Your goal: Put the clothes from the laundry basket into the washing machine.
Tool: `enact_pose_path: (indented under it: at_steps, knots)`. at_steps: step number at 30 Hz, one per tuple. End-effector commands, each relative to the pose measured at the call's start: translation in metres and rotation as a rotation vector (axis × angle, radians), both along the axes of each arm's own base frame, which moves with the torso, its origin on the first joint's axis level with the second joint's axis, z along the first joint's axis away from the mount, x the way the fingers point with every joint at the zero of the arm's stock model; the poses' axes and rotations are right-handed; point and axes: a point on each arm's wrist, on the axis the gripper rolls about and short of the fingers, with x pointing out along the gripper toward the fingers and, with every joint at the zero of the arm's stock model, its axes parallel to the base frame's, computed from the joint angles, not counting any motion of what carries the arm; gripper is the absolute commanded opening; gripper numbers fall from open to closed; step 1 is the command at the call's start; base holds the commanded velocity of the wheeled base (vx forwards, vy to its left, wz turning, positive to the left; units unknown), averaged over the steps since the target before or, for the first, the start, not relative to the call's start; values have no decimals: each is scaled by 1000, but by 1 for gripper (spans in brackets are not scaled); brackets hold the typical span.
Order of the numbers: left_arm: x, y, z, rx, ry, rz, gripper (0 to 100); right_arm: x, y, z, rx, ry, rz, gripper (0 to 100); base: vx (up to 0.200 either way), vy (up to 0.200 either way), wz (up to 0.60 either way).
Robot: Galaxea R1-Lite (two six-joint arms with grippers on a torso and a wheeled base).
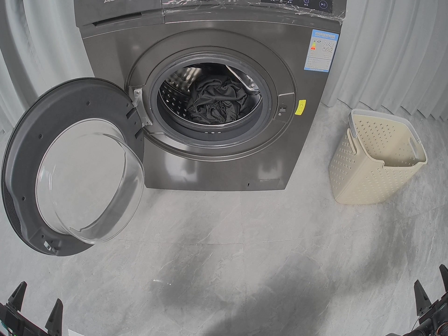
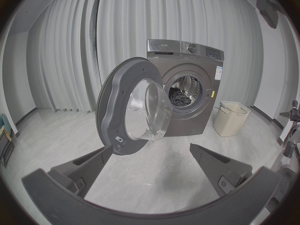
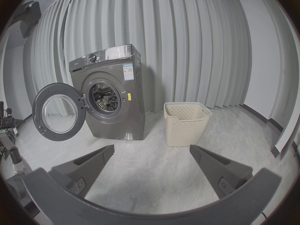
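The grey washing machine [image 1: 210,71] stands ahead with its round door [image 1: 70,164] swung wide to the left. Dark clothes [image 1: 217,100] lie bunched inside the drum. To the machine's right sits the cream laundry basket [image 1: 375,162] on the floor; its inside looks bare. My left gripper [image 1: 36,304] is low at the front left, open and holding nothing. My right gripper [image 1: 431,285] is low at the front right, also open and bare. From the left wrist I see the door [image 2: 131,107] and clothes [image 2: 181,99]; from the right wrist the basket [image 3: 186,122] and machine [image 3: 109,94].
Grey marbled floor [image 1: 242,257] stretches between me and the machine. Pleated pale curtains [image 1: 396,38] hang behind and beside it. The open door juts out over the floor at the left.
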Motion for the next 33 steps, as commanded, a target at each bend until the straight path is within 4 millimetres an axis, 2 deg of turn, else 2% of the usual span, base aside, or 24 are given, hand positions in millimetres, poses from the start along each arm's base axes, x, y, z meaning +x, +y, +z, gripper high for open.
enact_pose_path:
  at_steps: [1,5,26,33]
  knots:
    - [-1,0,-2,7,-43,-9,100,0,0,-4,-3,2,-2,100,0,0,0]
    - [-1,0,-2,7,-43,-10,100,0,0,-4,-3,2,-2,100,0,0,0]
    - [-1,0,-2,-1,-45,-21,100,0,0,-4,-3,2,-2,100,0,200,0]
    - [-1,0,-2,-4,-44,-31,100,0,0,-4,-3,2,-2,100,0,0,0]
